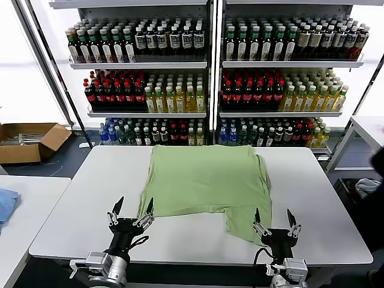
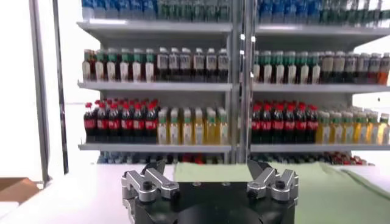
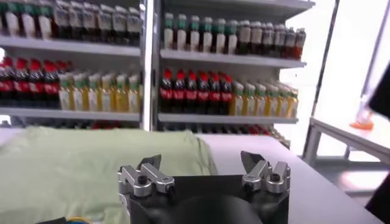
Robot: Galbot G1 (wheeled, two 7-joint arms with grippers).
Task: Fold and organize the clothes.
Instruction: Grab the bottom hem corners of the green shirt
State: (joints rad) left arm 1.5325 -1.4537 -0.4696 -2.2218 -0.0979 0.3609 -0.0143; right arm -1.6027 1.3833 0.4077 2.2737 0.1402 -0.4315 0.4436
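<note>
The light green polo shirt lies plain side up on the white table, partly folded, with one flap reaching toward the near edge at the right. My left gripper is open and empty at the near edge, beside the shirt's near left corner. My right gripper is open and empty at the near edge, right next to the hanging flap. The shirt also shows beyond the open left gripper in the left wrist view, and beyond the open right gripper in the right wrist view.
Shelves of bottles stand behind the table. A cardboard box sits on the floor at far left. A blue cloth lies on a side table at left. Another table stands at right.
</note>
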